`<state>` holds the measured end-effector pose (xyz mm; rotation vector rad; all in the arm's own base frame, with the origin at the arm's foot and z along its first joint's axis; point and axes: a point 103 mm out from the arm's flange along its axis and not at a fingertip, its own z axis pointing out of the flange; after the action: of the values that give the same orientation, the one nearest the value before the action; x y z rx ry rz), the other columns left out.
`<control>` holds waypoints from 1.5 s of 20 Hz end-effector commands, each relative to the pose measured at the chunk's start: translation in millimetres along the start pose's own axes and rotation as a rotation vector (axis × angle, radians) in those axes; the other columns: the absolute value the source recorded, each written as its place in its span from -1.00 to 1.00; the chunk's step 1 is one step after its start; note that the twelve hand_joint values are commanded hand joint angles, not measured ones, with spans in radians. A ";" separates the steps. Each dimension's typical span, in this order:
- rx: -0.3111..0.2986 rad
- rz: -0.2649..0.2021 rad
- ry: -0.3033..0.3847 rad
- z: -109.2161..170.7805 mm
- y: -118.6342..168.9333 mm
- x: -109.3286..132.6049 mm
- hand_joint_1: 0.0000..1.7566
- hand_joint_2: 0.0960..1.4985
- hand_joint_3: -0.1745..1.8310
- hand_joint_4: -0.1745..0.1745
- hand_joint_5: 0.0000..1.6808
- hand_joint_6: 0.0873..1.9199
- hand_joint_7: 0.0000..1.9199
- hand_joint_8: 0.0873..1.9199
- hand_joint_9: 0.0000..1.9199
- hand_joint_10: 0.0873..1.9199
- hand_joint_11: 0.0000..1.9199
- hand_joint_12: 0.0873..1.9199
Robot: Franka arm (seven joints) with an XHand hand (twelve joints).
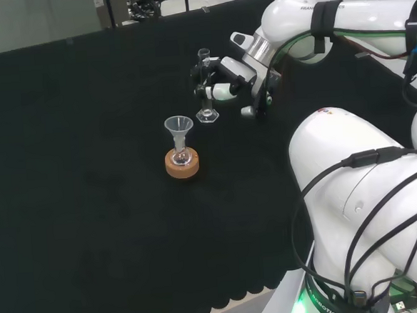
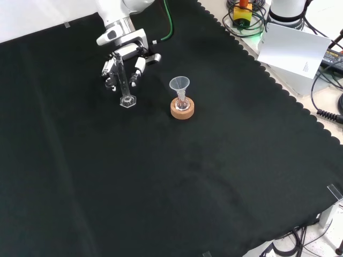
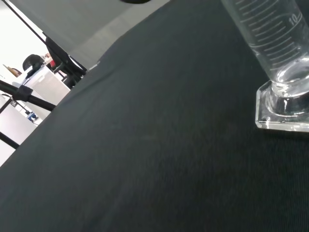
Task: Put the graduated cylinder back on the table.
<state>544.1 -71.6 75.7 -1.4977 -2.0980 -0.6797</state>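
In the head view, the hand (image 1: 228, 80) is in the upper middle of the frame, with its fingers curled round the graduated cylinder (image 1: 205, 92). The cylinder stands upright, and its base looks to be down on the black tabletop (image 1: 90, 208). Lower and to the left is a small flask with a funnel (image 1: 180, 133) in a cork ring (image 1: 182, 164), apart from the cylinder. In the front view, the hand (image 2: 126, 59) is at the upper left, wrapped round the cylinder (image 2: 125, 85), and the funnel (image 2: 179, 85) is to its right. The wrist view shows what the others do not: the cylinder's clear foot (image 3: 282, 108) sits flat on the cloth. So the setting down looks nearly done. Next the hand should let go gently and lift away without tipping it.
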 end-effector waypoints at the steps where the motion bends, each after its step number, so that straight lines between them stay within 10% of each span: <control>1: 0.047 0.028 0.002 -8.1 -0.6 -1.2 -0.13 0.24 -1.00 -0.35 -0.56 -0.66 -0.57 -0.39 -0.07 -1.00 -0.52 0.33; 7: 0.064 0.070 -0.021 -28.8 -6.0 -1.4 -0.24 0.18 -1.00 -0.37 -0.72 -0.98 -0.97 -0.41 -0.46 -1.00 -0.85 0.48; 30: -0.026 0.168 -0.279 -155.6 -89.0 83.3 -0.28 0.15 -0.99 -0.36 -0.75 -1.00 -1.00 -0.51 -0.54 -1.00 -0.98 0.52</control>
<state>481.1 -137.0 200.8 -1.7366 -2.1190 -0.5650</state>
